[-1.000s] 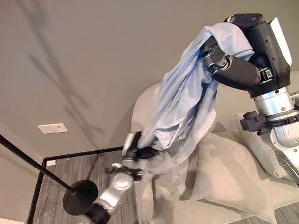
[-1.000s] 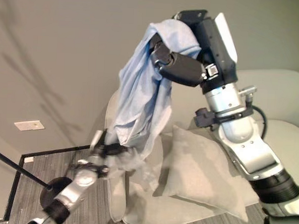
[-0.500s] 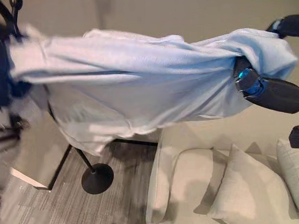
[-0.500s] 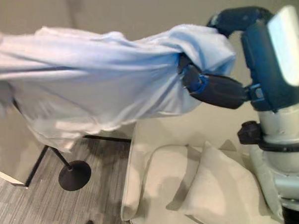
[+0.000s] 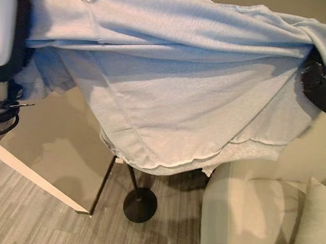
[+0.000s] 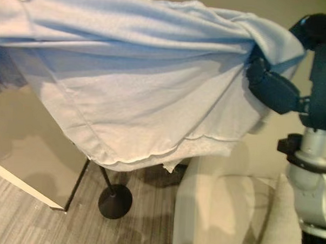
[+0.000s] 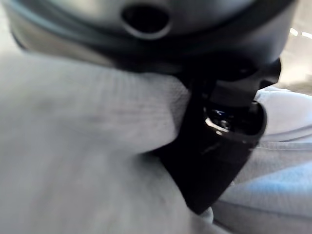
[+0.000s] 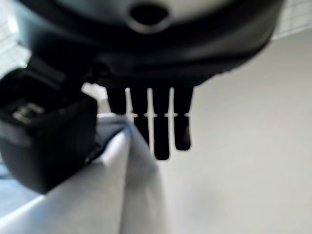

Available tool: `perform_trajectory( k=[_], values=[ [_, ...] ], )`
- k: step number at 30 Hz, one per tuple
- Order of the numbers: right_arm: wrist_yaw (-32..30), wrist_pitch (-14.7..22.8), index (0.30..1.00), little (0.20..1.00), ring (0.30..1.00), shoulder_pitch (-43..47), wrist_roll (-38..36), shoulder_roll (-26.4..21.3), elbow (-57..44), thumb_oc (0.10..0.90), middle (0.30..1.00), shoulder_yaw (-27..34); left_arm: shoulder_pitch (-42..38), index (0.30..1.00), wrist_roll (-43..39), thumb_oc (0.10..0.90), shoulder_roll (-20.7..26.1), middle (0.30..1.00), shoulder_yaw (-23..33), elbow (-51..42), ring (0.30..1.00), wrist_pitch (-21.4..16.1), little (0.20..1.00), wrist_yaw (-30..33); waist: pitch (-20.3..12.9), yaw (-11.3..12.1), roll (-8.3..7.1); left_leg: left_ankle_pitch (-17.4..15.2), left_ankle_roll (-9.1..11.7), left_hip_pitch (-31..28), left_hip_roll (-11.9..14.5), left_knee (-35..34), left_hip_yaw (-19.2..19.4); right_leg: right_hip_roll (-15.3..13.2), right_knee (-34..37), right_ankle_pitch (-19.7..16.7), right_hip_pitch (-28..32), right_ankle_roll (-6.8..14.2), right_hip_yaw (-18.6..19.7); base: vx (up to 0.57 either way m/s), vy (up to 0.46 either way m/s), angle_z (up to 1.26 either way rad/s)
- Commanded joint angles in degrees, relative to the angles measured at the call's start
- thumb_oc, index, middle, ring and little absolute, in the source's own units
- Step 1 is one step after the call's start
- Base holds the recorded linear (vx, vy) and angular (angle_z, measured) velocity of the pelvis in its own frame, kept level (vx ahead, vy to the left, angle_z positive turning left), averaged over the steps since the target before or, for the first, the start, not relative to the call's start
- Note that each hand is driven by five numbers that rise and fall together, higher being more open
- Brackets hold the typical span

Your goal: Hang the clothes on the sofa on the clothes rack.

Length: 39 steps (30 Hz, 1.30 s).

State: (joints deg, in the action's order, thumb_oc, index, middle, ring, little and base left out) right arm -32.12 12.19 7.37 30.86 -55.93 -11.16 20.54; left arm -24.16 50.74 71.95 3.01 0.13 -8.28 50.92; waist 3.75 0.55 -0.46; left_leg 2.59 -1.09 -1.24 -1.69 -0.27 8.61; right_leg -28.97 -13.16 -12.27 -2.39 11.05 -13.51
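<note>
A pale blue garment (image 5: 170, 84) hung stretched wide between the two hands, high above the floor (image 5: 34, 213), its hemmed lower edge sagging in a curve. The right hand (image 6: 272, 89) gripped one bunched end at the right of the head views; in the right wrist view its thumb (image 8: 46, 141) pressed the cloth against the fingers (image 8: 161, 126), which ran straight past the fold. The left hand (image 7: 219, 146) was at the other end, with cloth gathered against its thumb in the left wrist view; whether its fingers closed round the fabric could not be told.

Below the hem stood the round black base of the clothes rack (image 5: 140, 204), its thin pole rising behind the cloth. The base sat on grey flooring just beside the rounded arm of the cream sofa (image 5: 245, 212), with a narrow strip of bare floor between them. A wall corner with white skirting (image 5: 41, 179) jutted in to the left of the base, leaving open floor in front.
</note>
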Motion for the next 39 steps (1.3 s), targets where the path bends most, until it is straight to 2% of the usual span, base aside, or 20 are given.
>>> perform_trajectory(
  k=[1, 2, 3, 4, 5, 8, 12, 15, 27, 28, 29, 30, 32, 33, 34, 35, 39],
  values=[
    [-5.41, -3.75, 0.3, 0.3, 0.3, 5.26, -4.68, -8.51, 7.25, 0.4, 0.3, 6.27, -1.17, 0.3, -2.63, 0.4, 3.84, 0.3, 11.52, 9.12, 0.3, 9.83, 0.3, 0.71, -3.75, -2.74, 0.91, -5.88, 2.45, -6.13, 1.55, -4.73, -4.05, 20.32, 0.53, 13.87, -0.03, -3.44, 3.33, 0.22, 0.496, -0.01],
    [-5.43, -3.68, 0.3, 0.3, 0.3, 5.48, -4.84, -8.69, 7.47, 0.4, 0.3, 6.07, -1.09, 0.3, -2.7, 0.4, 3.86, 0.3, 11.61, 9.15, 0.3, 9.85, 0.3, 0.67, -3.76, -2.76, 0.98, -5.62, 2.54, -5.98, 1.67, -4.73, -3.94, 20.43, 0.68, 13.63, -0.11, -3.75, 3.21, 0.05, 0.065, -0.11],
    [-5.14, -3.74, 0.3, 0.3, 0.3, 5.59, -5.21, -8.81, 8.35, 0.4, 0.3, 6.09, 0.13, 0.3, -2.44, 0.4, 3.8, 0.3, 12.37, 10.28, 0.3, 10.56, 0.3, -0.13, -3.84, -2.24, 0.61, -6.06, 2.46, -6.04, 1.24, -4.73, -4.0, 22.11, 1.61, 14.84, 0.26, -4.1, 2.71, 0.0, 0.0, 0.0],
    [-5.08, -4.25, 0.3, 0.3, 0.3, 5.06, -4.7, -9.35, 9.71, 0.4, 0.3, 6.36, 2.27, 0.3, -1.99, 0.4, 3.89, 0.3, 13.66, 11.7, 0.3, 11.56, 0.3, -1.47, -4.13, -1.6, 0.13, -5.99, 2.33, -6.13, 0.77, -4.73, -3.72, 22.59, 3.11, 15.13, 1.3, -4.62, 2.07, 0.05, 0.06, -0.18],
    [-2.87, -3.52, 0.3, 0.3, 0.3, 4.1, -5.67, -9.13, 10.56, 0.4, 0.3, 5.87, 5.96, 0.3, -2.1, 0.4, 1.13, 0.3, 15.05, 11.87, 0.3, 9.13, 0.3, -3.5, -4.02, -1.62, -0.72, -5.67, 2.32, -6.02, 0.36, -4.73, -4.37, 23.79, 6.56, 13.73, 2.17, -4.02, 5.29, 0.02, 0.035, -0.11],
    [-1.67, -2.19, 0.3, 0.3, 0.3, 4.74, -6.52, -9.7, 11.14, 0.4, 0.3, 4.01, 9.06, 0.3, -1.68, 0.4, 1.26, 0.3, 15.86, 14.01, 0.3, 10.11, 0.3, -3.1, -4.58, -0.71, -0.61, -5.62, 2.23, -5.85, 0.38, -4.73, -3.7, 23.45, 9.0, 12.44, 3.12, -3.71, 5.3, 0.04, 0.004, -0.01],
    [3.0, -1.47, 0.3, 0.3, 0.3, 5.67, -8.04, -8.84, 11.9, 0.4, 0.3, -0.91, 14.3, 0.3, -3.46, 0.4, -2.93, 0.3, 16.3, 18.48, 0.3, 11.27, 0.3, -6.04, -5.46, 0.05, -1.04, -5.95, 2.25, -5.67, 0.72, -4.73, -3.89, 23.42, 13.06, 11.49, 5.13, -3.56, 5.74, 0.07, -0.032, -0.01],
    [4.42, -1.32, 0.3, 0.3, 0.3, 7.04, -8.59, -8.45, 12.16, 0.4, 0.3, -3.52, 14.99, 0.3, -3.78, 0.4, -4.92, 0.3, 15.07, 19.14, 0.3, 10.85, 0.3, -6.96, -5.73, -0.09, -1.01, -6.02, 2.32, -5.68, 0.84, -4.73, -3.76, 23.36, 14.28, 10.98, 5.83, -3.48, 5.82, 0.01, -0.008, -0.01],
    [4.37, -1.31, 0.3, 0.3, 0.3, 7.48, -8.59, -8.53, 12.35, 0.4, 0.3, -3.95, 15.21, 0.3, -3.78, 0.4, -4.97, 0.3, 15.31, 19.15, 0.3, 10.84, 0.3, -6.94, -5.7, -0.25, -0.92, -6.03, 2.32, -5.71, 0.85, -4.73, -3.77, 23.38, 14.42, 10.9, 5.92, -3.48, 5.79, 0.01, -0.009, 0.0],
    [13.31, -0.58, 0.3, 0.3, 0.3, 6.16, -14.55, -1.44, 12.17, 0.4, 0.3, -12.6, 18.78, 0.3, -6.67, 0.4, -18.86, 0.3, 5.08, 20.31, 0.3, 6.77, 0.3, -13.94, -4.79, -0.11, -2.1, -7.09, 2.73, -6.28, 1.83, -4.73, -3.59, 23.28, 16.93, 10.97, 7.5, -3.58, 6.29, 0.23, -0.158, -0.02],
    [14.32, 0.04, 0.655, 0.655, 0.655, 4.3, -16.54, 4.25, 11.59, 0.637, 0.655, -14.74, 19.35, 0.3, -10.5, 0.4, -26.82, 0.3, 1.04, 19.23, 0.3, 3.37, 0.3, -14.4, -4.24, -0.92, -2.46, -7.22, 2.73, -6.15, 2.14, -4.73, -3.32, 23.36, 17.63, 10.67, 7.52, -3.71, 6.81, 0.27, -0.229, -0.09],
    [13.72, 0.41, 0.9, 0.9, 0.9, 0.31, -17.19, 11.05, 10.78, 0.8, 0.9, -15.32, 19.67, 0.9, -17.52, 0.8, -35.91, 0.9, -2.48, 19.32, 0.9, -0.04, 0.9, -14.17, -4.07, -1.55, -2.58, -6.88, 2.7, -5.9, 2.36, -4.73, -3.12, 23.37, 17.83, 10.29, 7.22, -3.93, 7.38, 0.11, -0.145, -0.05],
    [12.68, 0.34, 0.9, 0.9, 0.9, -1.36, -17.37, 14.86, 10.77, 0.8, 0.9, -15.67, 19.52, 0.9, -26.18, 0.8, -42.65, 0.9, -4.08, 19.9, 0.9, -2.64, 0.9, -14.52, -4.21, -1.83, -2.63, -6.79, 2.64, -5.71, 2.41, -4.73, -2.89, 23.39, 17.89, 10.15, 6.88, -4.09, 7.58, 0.04, -0.076, 0.01],
    [11.59, -0.02, 0.9, 0.9, 0.9, -2.77, -17.85, 18.58, 11.02, 0.8, 0.9, -16.38, 20.13, 0.9, -37.94, 0.8, -48.75, 0.9, -5.44, 19.17, 0.9, -5.85, 0.9, -17.61, -3.82, -2.25, -2.53, -6.77, 2.49, -5.82, 2.44, -4.73, -2.77, 23.49, 17.88, 10.06, 6.81, -4.29, 7.9, 0.01, -0.03, -0.05],
    [11.57, -0.07, 0.9, 0.9, 0.9, -2.95, -17.81, 18.57, 10.9, 0.8, 0.9, -16.36, 20.23, 0.9, -38.45, 0.8, -48.6, 0.9, -5.42, 19.16, 0.9, -5.95, 0.9, -17.94, -3.98, -2.21, -2.5, -6.75, 2.49, -5.74, 2.45, -4.73, -2.75, 23.49, 17.89, 10.03, 6.72, -4.29, 7.93, 0.0, -0.032, -0.12],
    [11.26, -0.26, 0.9, 0.9, 0.9, -3.59, -17.91, 19.83, 11.44, 0.8, 0.9, -16.99, 20.56, 0.9, -45.64, 0.8, -51.12, 0.9, -6.01, 18.88, 0.9, -7.57, 0.9, -19.46, -3.93, -2.37, -2.47, -6.67, 2.43, -5.71, 2.45, -4.73, -2.75, 23.57, 17.87, 9.94, 6.62, -4.35, 7.99, 0.0, -0.014, -0.12],
    [11.25, -0.26, 0.9, 0.9, 0.9, -3.61, -17.91, 19.84, 11.45, 0.8, 0.9, -17.0, 20.58, 0.9, -45.69, 0.8, -51.1, 0.9, -6.0, 18.88, 0.9, -7.58, 0.9, -19.51, -3.96, -2.37, -2.46, -6.68, 2.44, -5.7, 2.46, -4.73, -2.75, 23.58, 17.87, 9.94, 6.6, -4.35, 7.99, 0.0, -0.004, -0.18]
  ],
)
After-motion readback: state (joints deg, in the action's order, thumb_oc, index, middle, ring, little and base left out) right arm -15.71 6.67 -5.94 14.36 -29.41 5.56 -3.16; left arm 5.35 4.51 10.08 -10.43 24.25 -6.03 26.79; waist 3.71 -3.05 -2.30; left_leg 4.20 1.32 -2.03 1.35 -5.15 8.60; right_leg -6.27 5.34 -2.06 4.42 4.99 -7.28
